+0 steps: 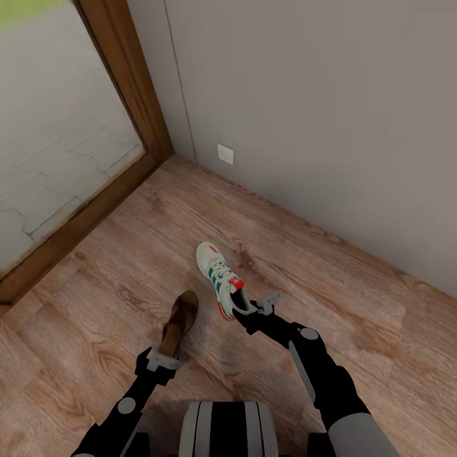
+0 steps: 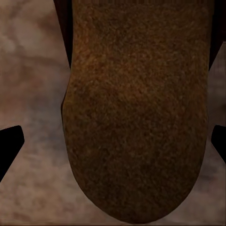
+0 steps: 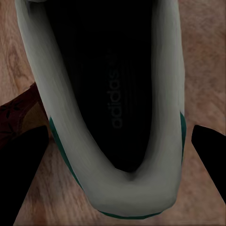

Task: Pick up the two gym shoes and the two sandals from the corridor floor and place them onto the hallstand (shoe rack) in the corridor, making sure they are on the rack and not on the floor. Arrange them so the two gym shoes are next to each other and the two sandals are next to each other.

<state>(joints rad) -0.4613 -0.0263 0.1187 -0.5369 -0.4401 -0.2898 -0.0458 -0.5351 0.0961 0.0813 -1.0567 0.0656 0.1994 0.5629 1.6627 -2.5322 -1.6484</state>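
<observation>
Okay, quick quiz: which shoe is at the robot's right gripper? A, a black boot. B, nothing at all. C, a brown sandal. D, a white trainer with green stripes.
D: in the head view the right gripper sits at the heel of the white trainer, and the right wrist view looks into its dark opening between the fingertips; the brown sandal is at the left gripper.

Grey wall (image 1: 317,127) with white socket (image 1: 225,153), wood-framed glass door (image 1: 57,139), plank floor (image 1: 330,273)
</observation>
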